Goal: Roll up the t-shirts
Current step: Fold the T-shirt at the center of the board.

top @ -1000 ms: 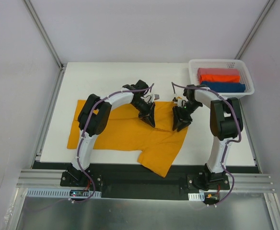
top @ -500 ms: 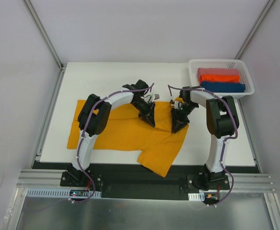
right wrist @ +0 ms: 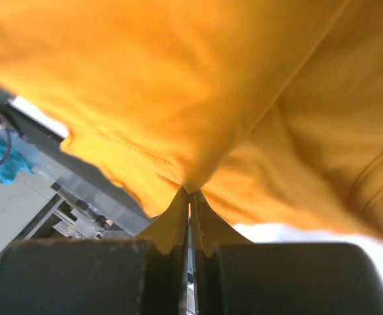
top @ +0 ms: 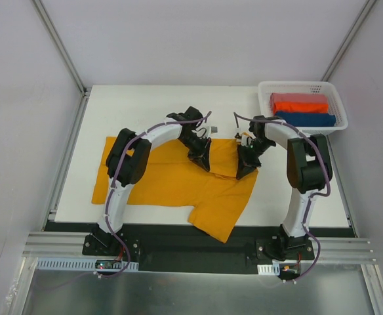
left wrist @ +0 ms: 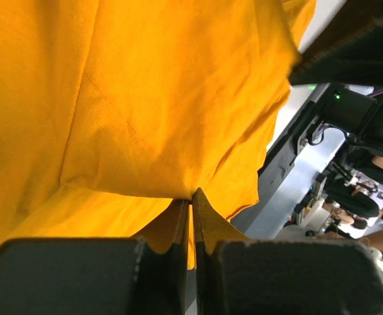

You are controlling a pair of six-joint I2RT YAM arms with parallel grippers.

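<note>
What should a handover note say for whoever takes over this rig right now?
Left gripper: shut on a pinch of the yellow t-shirt.
Right gripper: shut on another pinch of the same shirt, beside the left one.
Things: the shirt lies spread on the table, one part hanging over the near edge. The basket at the far right holds two red rolls and a blue roll.
Done: both grips taken; three rolls in the basket.
Left: the yellow shirt is not yet rolled.
</note>
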